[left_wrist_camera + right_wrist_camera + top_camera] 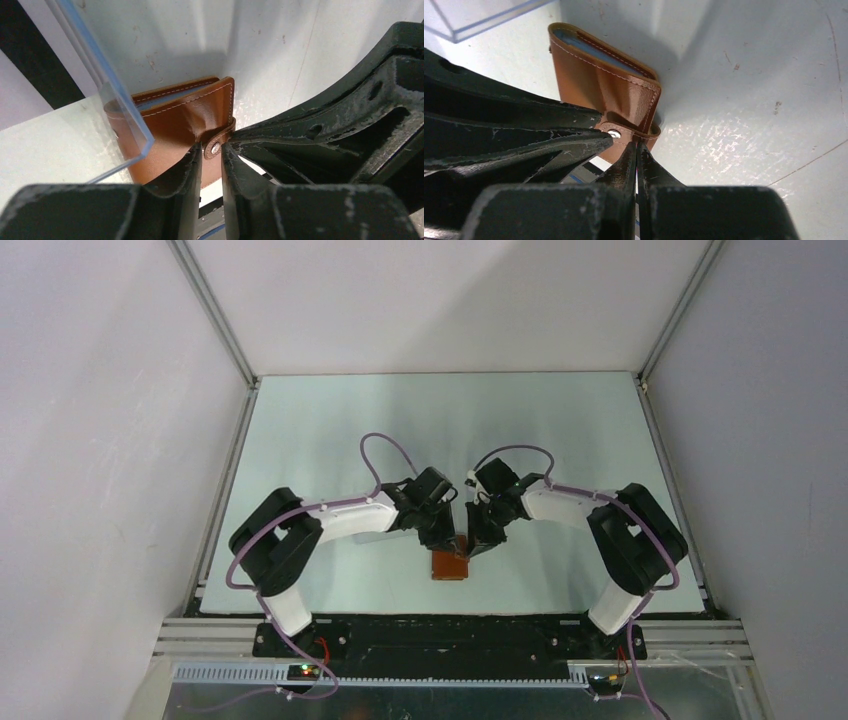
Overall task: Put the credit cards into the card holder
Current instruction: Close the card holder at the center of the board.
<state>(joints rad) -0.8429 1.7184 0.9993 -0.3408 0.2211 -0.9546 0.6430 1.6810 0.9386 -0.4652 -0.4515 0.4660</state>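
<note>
The card holder (450,565), a tan-brown leather wallet, lies folded near the table's front middle. Its stitched cover (170,120) faces the left wrist camera. Pale blue-grey pockets show at its upper edge (589,47). My left gripper (211,148) has its jaws a narrow gap apart, one fingertip on either side of the snap tab (215,148). My right gripper (638,145) is shut, pinching a thin leather edge just under the tab's loop (649,131). From above, both grippers (440,530) (478,540) meet over the wallet. No credit cards are in view.
A clear plastic box corner with a blue-tinted edge (125,100) stands close to the wallet's left side, and shows again in the right wrist view (474,20). The table's front edge and black base rail (450,635) run just in front of the wallet.
</note>
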